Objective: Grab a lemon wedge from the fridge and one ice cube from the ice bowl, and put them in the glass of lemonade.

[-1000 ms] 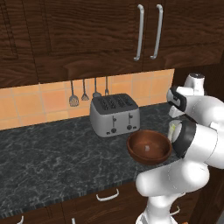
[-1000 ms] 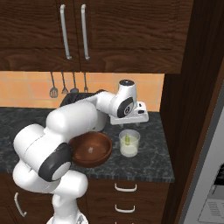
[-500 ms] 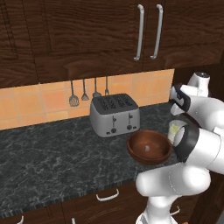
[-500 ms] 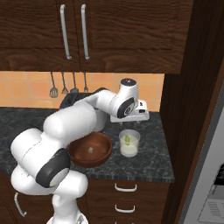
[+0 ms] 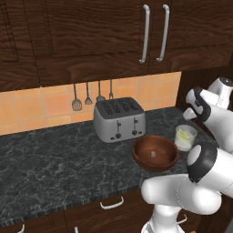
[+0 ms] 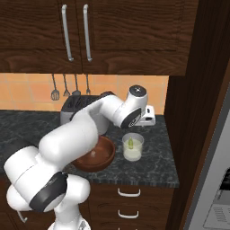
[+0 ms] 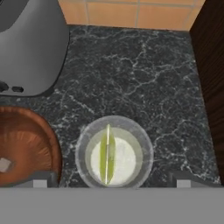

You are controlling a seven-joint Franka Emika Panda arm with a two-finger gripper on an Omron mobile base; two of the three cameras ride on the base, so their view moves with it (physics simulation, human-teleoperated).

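Hand view: the short clear cylindrical glass of lemonade [image 7: 114, 152] stands on the dark speckled stone counter [image 7: 144, 78], directly below the gripper [image 7: 111, 180]. A thin yellow-green lemon wedge [image 7: 106, 154] sits upright on edge in the pale liquid. The two dark fingertips [image 7: 40, 179] stand wide apart, one on each side of the glass, with nothing between them; the gripper is fully spread and empty. To the left, the wide reddish-brown wooden ice bowl [image 7: 26, 144] lies just beside the glass, and one small pale ice cube [image 7: 4, 165] rests on its floor. The silver four-slot toaster [image 7: 30, 43] stands beyond the bowl, near the orange tiled backsplash [image 7: 131, 11].

Left base view: the ice bowl [image 5: 155, 152] is in front of the toaster [image 5: 119, 119], with the glass of lemonade [image 5: 185, 137] just to its right and the ice cube [image 5: 152, 155] visible inside the bowl. The white arm's hand hangs above the glass; the fingertips cannot be made out from this side.

Right base view: the glass of lemonade [image 6: 133, 146] stands near the counter's right end, close to a dark wooden side panel [image 6: 197, 103], with the lemon wedge [image 6: 130, 143] showing inside it. The ice bowl [image 6: 96, 155] is partly hidden by the arm. The tall grey fridge [image 6: 213, 188] shows at the far right edge, doors closed as far as visible.
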